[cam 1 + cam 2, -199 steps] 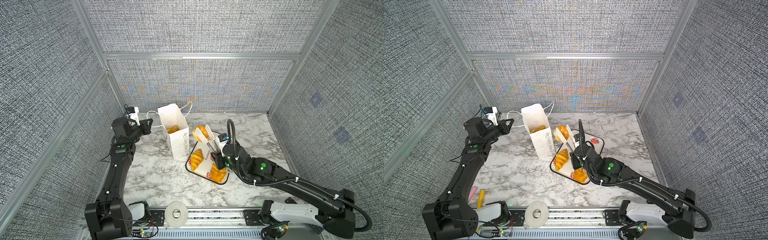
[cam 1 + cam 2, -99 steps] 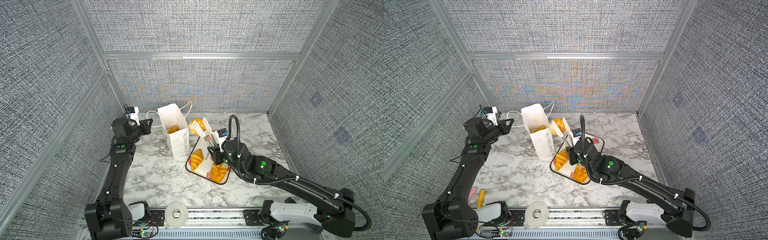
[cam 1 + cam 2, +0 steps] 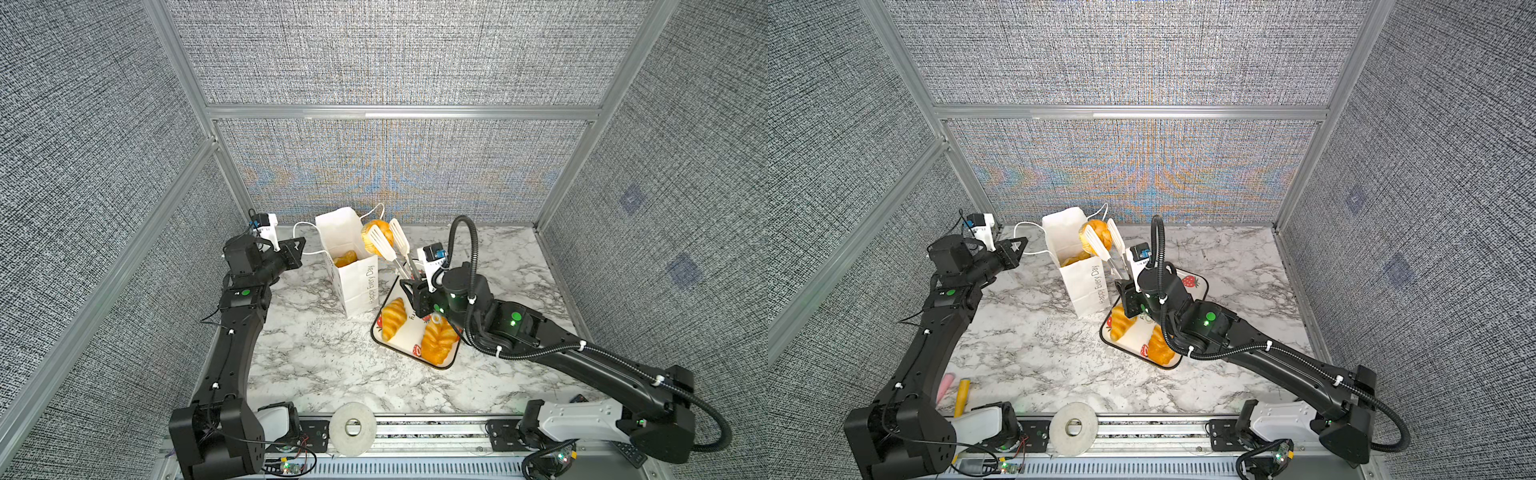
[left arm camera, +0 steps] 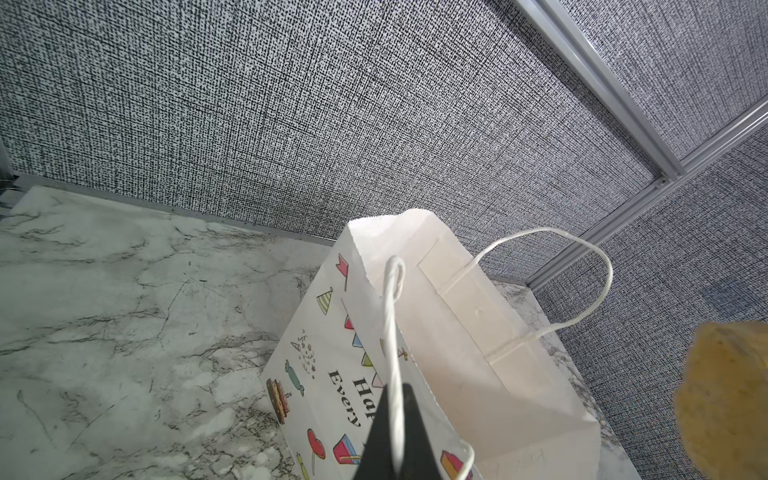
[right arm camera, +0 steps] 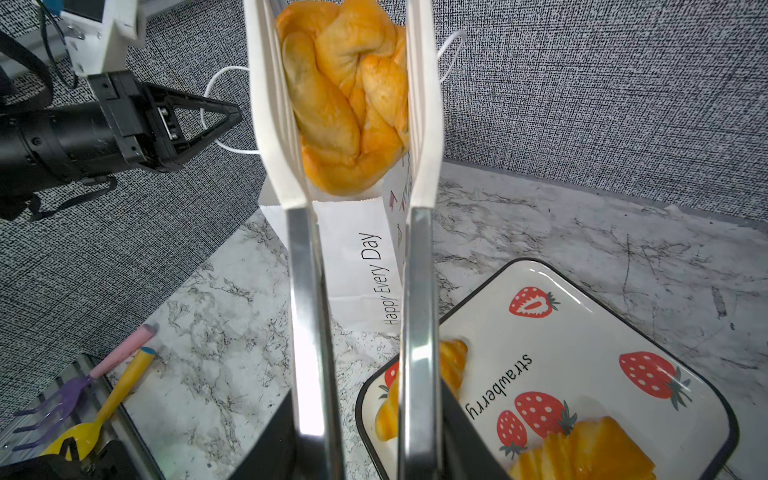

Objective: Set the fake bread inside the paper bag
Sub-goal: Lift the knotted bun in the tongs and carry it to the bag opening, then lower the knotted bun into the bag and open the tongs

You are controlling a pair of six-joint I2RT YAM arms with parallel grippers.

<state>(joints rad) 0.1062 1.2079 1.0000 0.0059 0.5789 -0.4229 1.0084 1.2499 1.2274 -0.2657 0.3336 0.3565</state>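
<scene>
**Item 1: fake bread, knotted roll** (image 5: 345,95). It is pinched between the two white heads of the tongs (image 5: 305,291), lifted clear of the table (image 3: 324,353). It sits up by the bag's rim, on the side facing my right arm. In the left wrist view it shows off to one side of the opening, so I judge it not yet over the mouth.
Risk: its skin is glossy and the heads are flat. A tilt or a slack squeeze could let it slide out short.

**Item 2: paper bag** (image 3: 353,282). It stands upright with its mouth open and at least one piece (image 3: 345,258) already inside.
Risk: it looks tall and light. A tongs head catching the near wall could fold or topple it.

**Item 3: left pincer** (image 3: 300,245). It is clenched on one cord handle (image 4: 392,332), holding that side out.
Risk: a single cord is a weak anchor. Any tug from me could skew the mouth away from the roll.

**Item 4: right pincer** (image 3: 413,286). It is grasping the tongs by their metal arms and pressing them partway together.
Risk: the tongs could twist in that hold and spoil my aim.

**Item 5: tray** (image 5: 582,332). It lies just beside the bag and carries a croissant (image 3: 392,318) and a ridged loaf (image 3: 438,343), both waiting their turn.
Risk: my right arm hangs directly above them. If it dips, it could nudge the tray into the bag.
</scene>
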